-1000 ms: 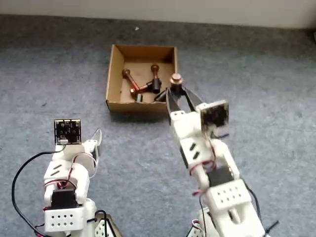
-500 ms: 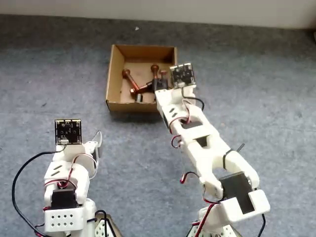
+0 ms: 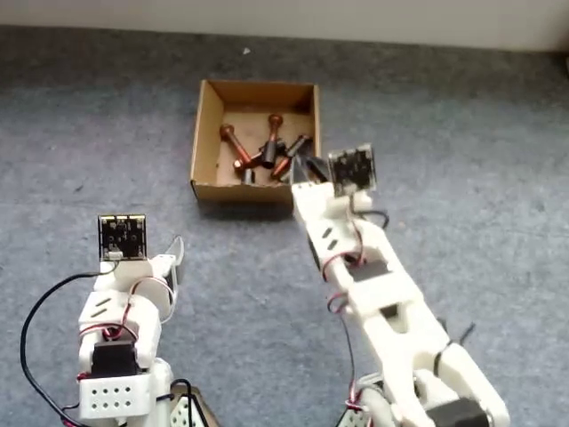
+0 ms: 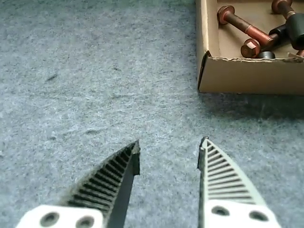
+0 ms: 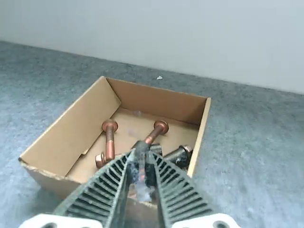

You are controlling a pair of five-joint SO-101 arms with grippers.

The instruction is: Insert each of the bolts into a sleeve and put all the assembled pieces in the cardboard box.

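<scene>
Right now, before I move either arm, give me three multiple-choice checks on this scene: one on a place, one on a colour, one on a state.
1. Where do the bolts lie?
A) in the cardboard box
B) on the floor between the arms
C) on a shelf

2. What colour are the bolts?
A) blue
B) copper
C) white

3. How is the left gripper?
A) shut on a bolt
B) shut on a sleeve
C) open, holding nothing

Answers:
1 A: the high view shows them inside the box walls.
2 B: heads and shanks show copper.
3 C: its fingers stand spread over the carpet, with nothing between them.
</scene>
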